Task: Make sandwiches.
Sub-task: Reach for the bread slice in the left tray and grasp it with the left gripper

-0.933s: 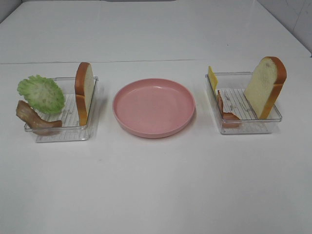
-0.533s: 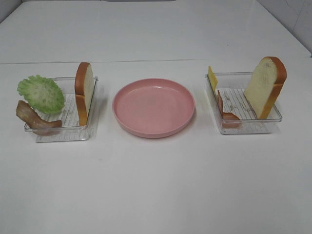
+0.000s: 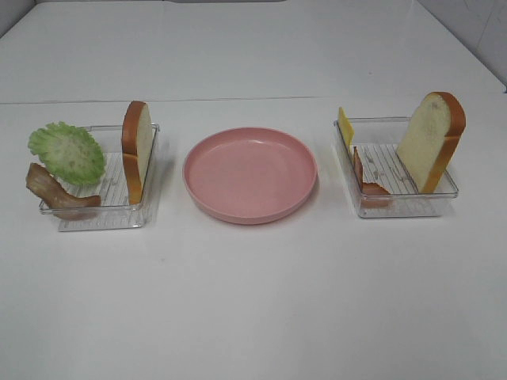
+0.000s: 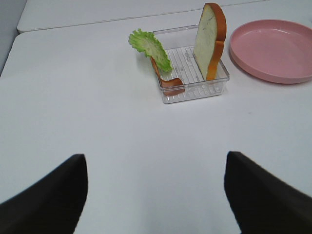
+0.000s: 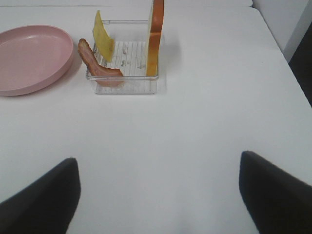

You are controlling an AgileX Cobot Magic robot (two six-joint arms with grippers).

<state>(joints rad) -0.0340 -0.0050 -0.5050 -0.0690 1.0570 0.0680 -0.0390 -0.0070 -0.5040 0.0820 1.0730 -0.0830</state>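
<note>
Stillness persists: left gripper [image 4: 156, 175] and right gripper [image 5: 158, 180] keep jaws spread and empty, while bread slices [image 3: 430, 141], lettuce [image 3: 67, 152], bacon [image 3: 55, 194] and cheese [image 3: 345, 127] stay in trays [image 3: 103, 218] flanking the bare plate [image 3: 249, 174] at frame centre, so stacking is unstarted.

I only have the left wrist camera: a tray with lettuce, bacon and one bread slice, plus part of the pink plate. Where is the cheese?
Observer: The cheese square stands in a second clear tray on the other side of the plate, against the tray wall nearest the plate.
Operator: What else is in there?
Observer: A second bread slice stands tilted at the side away from the plate, and a bacon strip lies beside the cheese.
Operator: Is anything holding those yet?
Observer: No. The right gripper is open and empty, well short of that tray.
</note>
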